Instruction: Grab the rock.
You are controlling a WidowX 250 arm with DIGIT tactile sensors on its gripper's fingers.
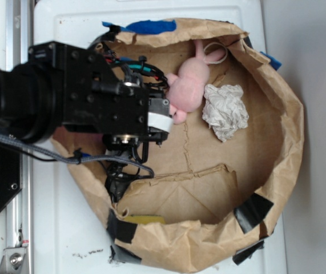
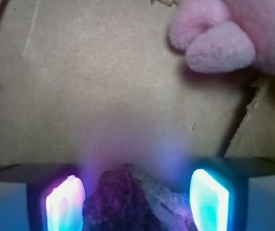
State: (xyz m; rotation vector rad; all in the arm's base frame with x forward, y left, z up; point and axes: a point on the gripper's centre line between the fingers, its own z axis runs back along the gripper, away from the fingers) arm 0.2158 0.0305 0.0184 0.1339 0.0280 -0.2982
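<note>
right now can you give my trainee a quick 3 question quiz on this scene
1. True or false: the rock sits between the pincer fingers.
2. What lies nearest the pink plush bunny? A) crumpled white paper wad B) a spoon C) a cup
3. Fill in: everything lies inside a brown paper ___.

Key: 1 true; 2 A; 3 bag

The rock (image 2: 127, 199) sits between the two glowing fingers (image 2: 64, 204), its left edge touching the left one, above brown paper (image 2: 103, 86). A pink plush toy (image 2: 224, 36) lies far right.
</note>
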